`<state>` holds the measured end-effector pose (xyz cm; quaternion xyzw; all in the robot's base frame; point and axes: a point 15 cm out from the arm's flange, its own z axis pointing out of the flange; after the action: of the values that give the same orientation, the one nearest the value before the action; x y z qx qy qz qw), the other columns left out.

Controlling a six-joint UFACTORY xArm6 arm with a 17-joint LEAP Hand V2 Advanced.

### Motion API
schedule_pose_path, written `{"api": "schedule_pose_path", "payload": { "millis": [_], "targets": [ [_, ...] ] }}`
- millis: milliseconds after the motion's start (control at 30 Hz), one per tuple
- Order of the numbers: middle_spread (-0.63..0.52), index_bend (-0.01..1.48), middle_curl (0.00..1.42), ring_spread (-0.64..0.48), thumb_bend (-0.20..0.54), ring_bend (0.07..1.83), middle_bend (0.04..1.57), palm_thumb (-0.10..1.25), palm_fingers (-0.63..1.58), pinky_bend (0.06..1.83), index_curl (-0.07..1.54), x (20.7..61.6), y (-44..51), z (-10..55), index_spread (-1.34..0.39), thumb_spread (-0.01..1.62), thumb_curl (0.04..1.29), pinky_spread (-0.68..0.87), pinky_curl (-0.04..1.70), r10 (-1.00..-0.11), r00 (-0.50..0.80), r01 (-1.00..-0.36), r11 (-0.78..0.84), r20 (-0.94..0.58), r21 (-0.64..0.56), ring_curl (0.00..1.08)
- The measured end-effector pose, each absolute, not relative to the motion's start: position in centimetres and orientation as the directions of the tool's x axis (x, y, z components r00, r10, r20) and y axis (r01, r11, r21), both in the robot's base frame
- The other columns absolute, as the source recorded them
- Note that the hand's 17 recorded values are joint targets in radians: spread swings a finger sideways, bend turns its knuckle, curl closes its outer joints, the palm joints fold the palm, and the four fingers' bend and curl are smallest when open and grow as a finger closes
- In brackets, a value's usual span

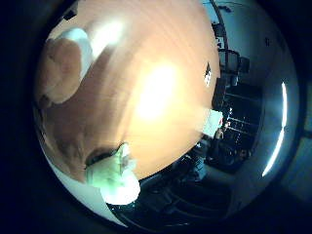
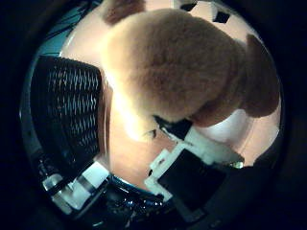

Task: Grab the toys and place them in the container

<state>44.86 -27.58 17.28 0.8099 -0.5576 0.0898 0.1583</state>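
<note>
1. Filling much of the thumb-side palm view was a plush toy point(image 2: 182, 67); tan, fuzzy and rounded, it had a darker brown ear or limb at one side and sat very close to the palm.
2. Parts of the hand point(image 2: 192, 158), white brackets and black blocks, pressed against the plush's underside; whether the fingers curled round it or merely touched it could not be told.
3. Below the toy lay a table point(image 1: 161, 87) of smooth orange-brown wood, its surface glossy with bright reflections; whether the toy rested on it or hung above it could not be told.
4. Beside the plush stood a black mesh container point(image 2: 72, 115), its wall a fine woven metal lattice with a dark rim; it stood on the table, near the toy yet apart from it.
5. In the little-finger-side view the same plush showed at one edge, soft and lumpy, with a paler patch alongside it.
6. Near the table's edge in that view sat a pale green, crumpled-looking object point(image 1: 114, 175); its nature could not be made out.
</note>
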Motion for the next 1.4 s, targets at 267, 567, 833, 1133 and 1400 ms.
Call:
{"api": "schedule_pose_path", "payload": {
  "millis": [267, 567, 833, 1133, 1400],
  "targets": [
    [-0.33, 0.24, 0.47, -0.4, -0.01, 0.73, 0.55, 0.75, 1.2, 0.38, 0.44, 43.8, -28.0, 17.7, -0.52, 1.0, 0.33, -0.26, 0.16, -0.857, 0.398, -0.915, -0.343, 0.327, 0.215, 0.37],
    [-0.21, 0.75, 0.67, -0.27, -0.011, 1.14, 1.08, 0.98, 1.27, 0.98, 0.73, 42.1, -28.2, 20.2, -0.4, 0.92, 0.45, -0.44, 0.41, -0.858, 0.4, -0.912, -0.339, 0.323, 0.23, 0.56],
    [-0.17, 0.94, 0.77, -0.24, -0.016, 1.29, 1.25, 1.01, 1.09, 1.15, 0.87, 39.6, -26.0, 26.2, -0.34, 0.73, 0.65, -0.35, 0.58, -0.893, 0.369, -0.926, -0.332, 0.257, 0.178, 0.65],
    [-0.18, 0.98, 0.85, -0.25, -0.018, 1.32, 1.27, 1.03, 1.03, 1.15, 0.94, 35.5, -23.1, 38.2, -0.32, 0.66, 0.77, -0.31, 0.69, -0.937, 0.294, -0.955, -0.278, 0.188, 0.106, 0.71],
    [-0.18, 0.98, 0.89, -0.25, -0.018, 1.31, 1.28, 1.03, 1.02, 1.12, 0.96, 32.9, -15.4, 47.9, -0.31, 0.65, 0.83, -0.3, 0.78, -0.937, 0.324, -0.944, -0.33, 0.134, -0.023, 0.74]
  ]
}}
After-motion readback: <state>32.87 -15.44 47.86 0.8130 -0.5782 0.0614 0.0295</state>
